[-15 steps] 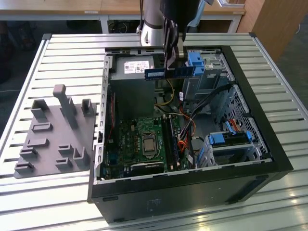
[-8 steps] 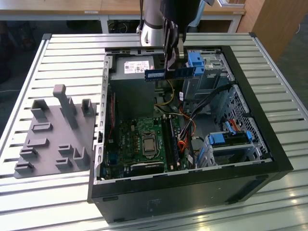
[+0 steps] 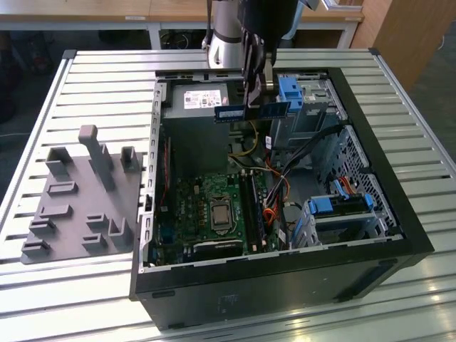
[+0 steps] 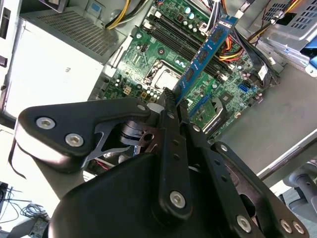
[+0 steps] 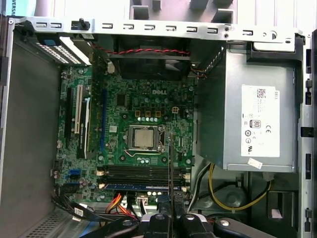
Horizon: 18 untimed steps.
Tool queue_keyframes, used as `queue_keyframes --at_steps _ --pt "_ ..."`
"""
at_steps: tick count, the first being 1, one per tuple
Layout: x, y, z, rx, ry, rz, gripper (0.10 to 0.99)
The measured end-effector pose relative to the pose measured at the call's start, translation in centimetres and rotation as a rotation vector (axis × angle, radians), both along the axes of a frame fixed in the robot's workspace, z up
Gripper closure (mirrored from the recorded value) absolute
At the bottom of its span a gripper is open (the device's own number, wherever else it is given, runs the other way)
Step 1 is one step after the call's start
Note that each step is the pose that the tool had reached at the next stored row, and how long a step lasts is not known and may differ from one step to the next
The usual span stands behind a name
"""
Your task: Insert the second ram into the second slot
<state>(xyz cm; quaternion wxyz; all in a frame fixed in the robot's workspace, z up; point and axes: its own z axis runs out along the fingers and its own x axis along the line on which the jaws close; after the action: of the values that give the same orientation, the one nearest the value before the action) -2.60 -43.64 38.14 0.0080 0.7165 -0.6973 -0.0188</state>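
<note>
Jaws pressed together on the flat faces of the second ram [image 4: 205, 52] grip it about midway along its upper edge. They hold nothing else. The stick hangs in the air in the upper centre of the exterior view, above the open computer case [image 3: 285, 285] and well clear of the board below.

It looks light, thin and stiff, and also fragile. It is best held by the bare faces or long edges, away from the contact edge and the chips, and it should not be twisted.

Its long axis lies level and runs across the exterior view from left to right, with the contact edge facing down. In both wrist views it appears to lie across the memory slots [image 3: 253, 210] rather than along them.

Beneath it is the green motherboard [image 3: 206, 206]. Farther off is the slatted metal surface [image 3: 92, 78], with a grey fixture plate [image 3: 78, 206] at the exterior view's left.
</note>
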Motion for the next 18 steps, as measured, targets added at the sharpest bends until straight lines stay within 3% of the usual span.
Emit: queue_keyframes --at_steps 8,18 --pt "0.0 -0.12 -0.01 0.0 0.0 -0.016 0.945" --pt "0.0 -0.12 -0.01 -0.001 0.0 -0.104 0.945"
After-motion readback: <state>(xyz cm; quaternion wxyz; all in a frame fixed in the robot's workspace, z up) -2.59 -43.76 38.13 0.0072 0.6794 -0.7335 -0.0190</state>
